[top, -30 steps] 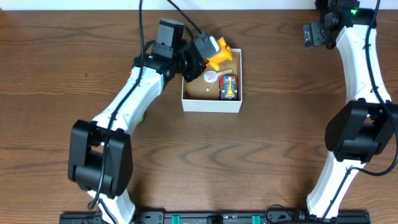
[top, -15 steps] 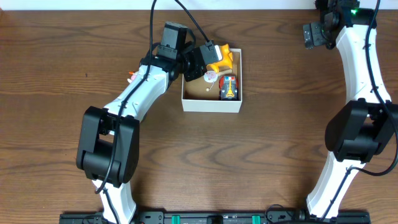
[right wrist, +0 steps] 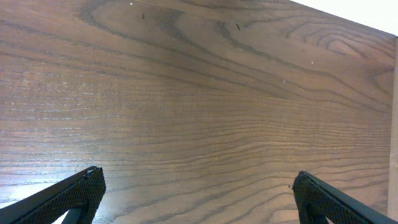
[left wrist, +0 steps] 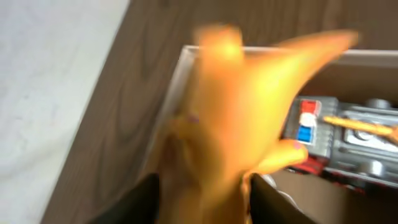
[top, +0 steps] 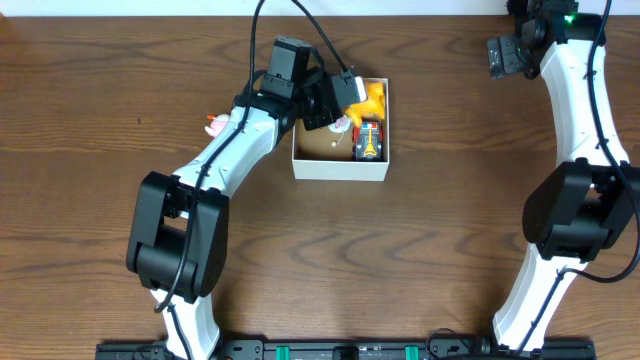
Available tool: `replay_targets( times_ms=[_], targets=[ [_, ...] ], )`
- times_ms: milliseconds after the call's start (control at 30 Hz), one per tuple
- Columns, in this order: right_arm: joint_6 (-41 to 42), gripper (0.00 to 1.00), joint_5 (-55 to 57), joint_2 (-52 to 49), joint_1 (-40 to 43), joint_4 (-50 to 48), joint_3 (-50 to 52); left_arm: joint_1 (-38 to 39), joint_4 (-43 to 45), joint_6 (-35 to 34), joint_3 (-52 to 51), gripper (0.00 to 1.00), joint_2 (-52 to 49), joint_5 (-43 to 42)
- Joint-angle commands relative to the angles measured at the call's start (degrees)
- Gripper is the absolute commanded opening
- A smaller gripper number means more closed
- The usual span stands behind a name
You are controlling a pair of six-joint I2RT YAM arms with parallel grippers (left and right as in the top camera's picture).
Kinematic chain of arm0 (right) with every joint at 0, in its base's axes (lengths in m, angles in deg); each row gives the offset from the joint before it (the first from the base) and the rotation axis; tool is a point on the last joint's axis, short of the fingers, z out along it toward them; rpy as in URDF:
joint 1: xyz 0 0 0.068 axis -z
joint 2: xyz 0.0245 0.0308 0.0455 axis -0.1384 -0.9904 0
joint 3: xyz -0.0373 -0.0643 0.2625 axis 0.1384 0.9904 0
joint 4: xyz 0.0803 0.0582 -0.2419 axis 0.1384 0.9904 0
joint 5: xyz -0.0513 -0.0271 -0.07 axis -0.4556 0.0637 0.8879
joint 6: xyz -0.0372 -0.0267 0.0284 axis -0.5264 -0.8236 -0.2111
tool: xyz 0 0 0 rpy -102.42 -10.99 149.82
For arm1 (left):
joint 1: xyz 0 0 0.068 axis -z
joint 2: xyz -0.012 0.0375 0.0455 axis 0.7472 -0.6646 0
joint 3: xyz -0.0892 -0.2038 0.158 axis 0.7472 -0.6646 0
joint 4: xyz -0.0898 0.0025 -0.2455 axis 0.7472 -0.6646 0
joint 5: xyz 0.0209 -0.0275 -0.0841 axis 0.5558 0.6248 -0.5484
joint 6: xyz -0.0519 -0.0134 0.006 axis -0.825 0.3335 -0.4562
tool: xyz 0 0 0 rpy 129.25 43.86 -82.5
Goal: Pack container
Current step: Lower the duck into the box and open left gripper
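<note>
The container point(top: 340, 167), a shallow white-walled box with a brown inside, sits at the table's middle back. My left gripper point(top: 350, 92) is opening to release a yellow toy point(top: 370, 98) over the box's back edge. In the left wrist view the yellow toy point(left wrist: 242, 106) fills the frame between the fingers point(left wrist: 202, 202), blurred. A red and yellow toy car point(top: 367, 140) and a small pale round piece point(top: 340, 123) lie inside the box; the car also shows in the left wrist view point(left wrist: 339, 140). My right gripper point(right wrist: 199, 193) is open and empty at the far right back.
A small pink and white toy point(top: 214, 125) lies on the wood left of my left arm. The white wall edge runs along the table's back.
My left gripper has carried the yellow toy to the right, further over the box. The left arm shifted, uncovering the pink and white toy. The right arm has not moved.
</note>
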Motion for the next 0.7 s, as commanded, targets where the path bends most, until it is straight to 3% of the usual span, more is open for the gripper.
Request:
replay_targets(
  times_ms=[0,333,500,667],
  targets=[
    [0.92,0.99,0.37,1.05,0.0,0.09,0.07,-0.09,1.97,0.04,1.03,0.51,-0.48,2.25],
    [0.92,0.99,0.37,1.05,0.0,0.09,0.07,-0.22,6.49,-2.47,1.03,0.55,-0.26,8.31],
    [0.92,0.99,0.37,1.05,0.0,0.09,0.07,-1.97,12.96,-17.79,1.03,0.64,2.43,11.85],
    [0.92,0.99,0.37,1.05,0.0,0.09,0.07,-6.38,9.64,-29.16,1.03,0.66,7.17,13.49]
  ],
)
